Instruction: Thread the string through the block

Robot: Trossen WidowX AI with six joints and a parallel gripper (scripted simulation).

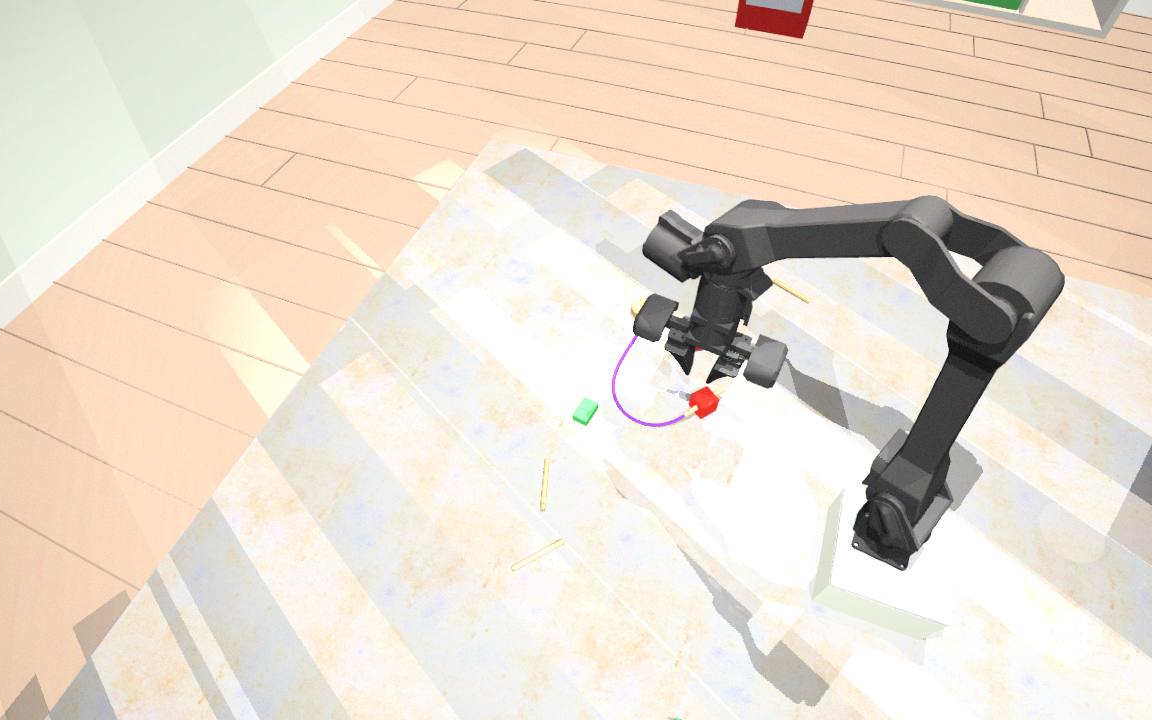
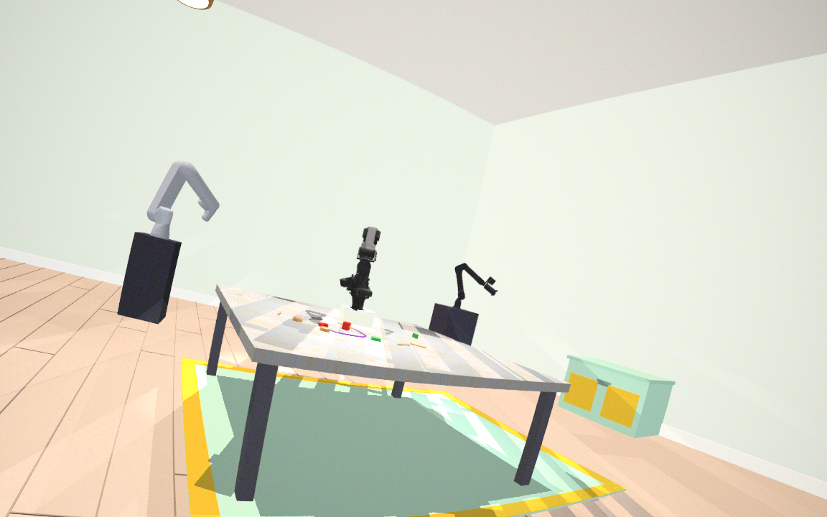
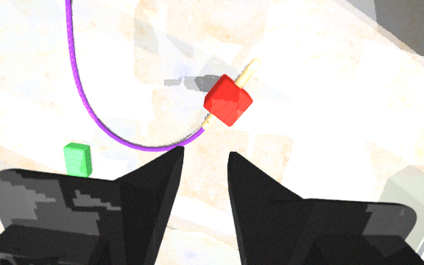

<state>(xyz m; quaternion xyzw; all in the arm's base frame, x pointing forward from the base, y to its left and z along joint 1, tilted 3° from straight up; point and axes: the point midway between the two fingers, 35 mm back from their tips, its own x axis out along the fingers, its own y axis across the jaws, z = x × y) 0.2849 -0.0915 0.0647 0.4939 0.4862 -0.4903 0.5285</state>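
One cube-like red block (image 1: 704, 402) (image 2: 346, 326) (image 3: 228, 100) | round-tipped wooden stick (image 1: 691, 411) (image 3: 249, 73) through | gripper (image 1: 699, 376) (image 3: 206, 156) apart, seemingly empty

Mottled pale surface (image 1: 437, 429) (image 2: 397, 370) (image 3: 326, 121), dark legs. In top view: red block (image 1: 703, 402) (image 2: 346, 326) (image 3: 228, 101) nr ctr, w/ stick (image 1: 692, 411) (image 3: 249, 71) thru it, both ends out; purple string (image 1: 613, 385) (image 2: 358, 336) (image 3: 73, 62) curves L, then far, to round button (image 1: 637, 307) (image 2: 324, 329). Green pc (image 1: 585, 411) (image 2: 375, 338) (image 3: 77, 160) L of block; 2 loose sticks, one (image 1: 545, 484) (image 2: 403, 345) btwn it & other (image 1: 538, 554) (image 2: 417, 345), near L. Third loose stick (image 1: 789, 290) (image 2: 279, 312) far side.
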